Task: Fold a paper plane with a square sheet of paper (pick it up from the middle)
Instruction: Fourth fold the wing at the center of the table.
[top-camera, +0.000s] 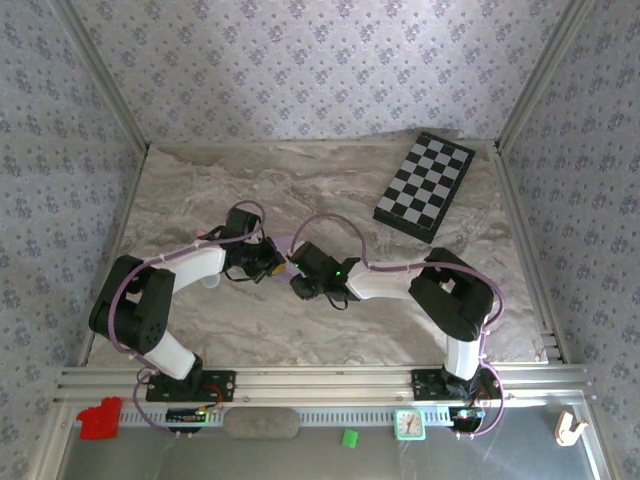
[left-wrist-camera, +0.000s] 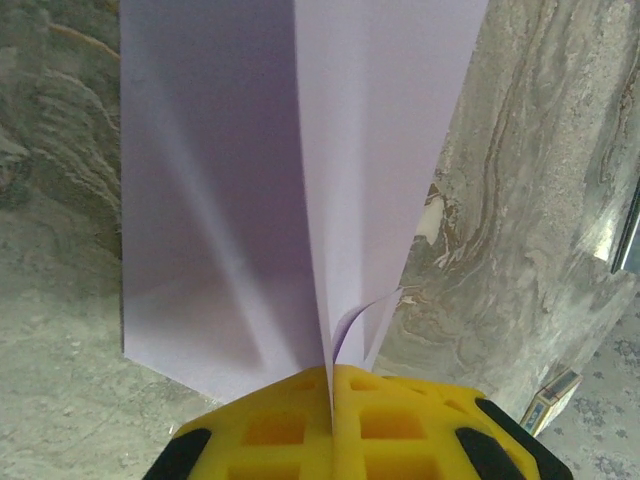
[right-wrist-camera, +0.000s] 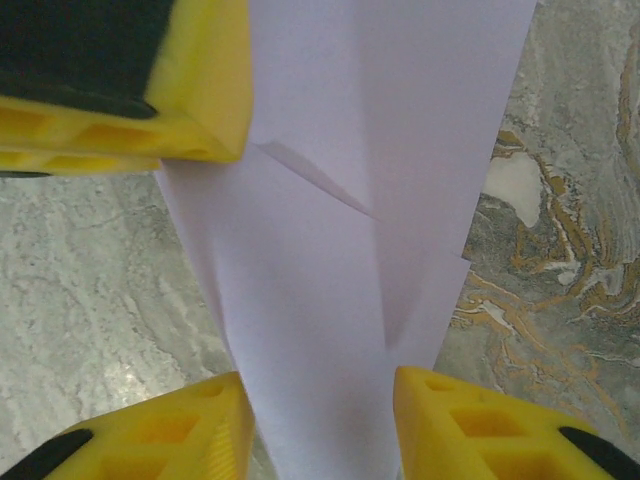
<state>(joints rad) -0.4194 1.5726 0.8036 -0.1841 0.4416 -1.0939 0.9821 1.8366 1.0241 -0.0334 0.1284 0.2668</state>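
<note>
Pinches folded lilac paper (left-wrist-camera: 220, 200) with clenched left fingers (left-wrist-camera: 270, 425) at frame bottom; straddles it with parted right fingers (right-wrist-camera: 470, 420), above marbled worktop (right-wrist-camera: 100, 280).

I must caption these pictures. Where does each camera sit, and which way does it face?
Top external: above and behind the bases, looking down at the marbled grey table; left arm and right arm show.
Left wrist: on the left arm, looking along the left gripper, shut on the pale lilac folded paper.
Right wrist: on the right arm, looking along the right gripper, jaws apart astride that paper.
Both wrist views share the paper.
</note>
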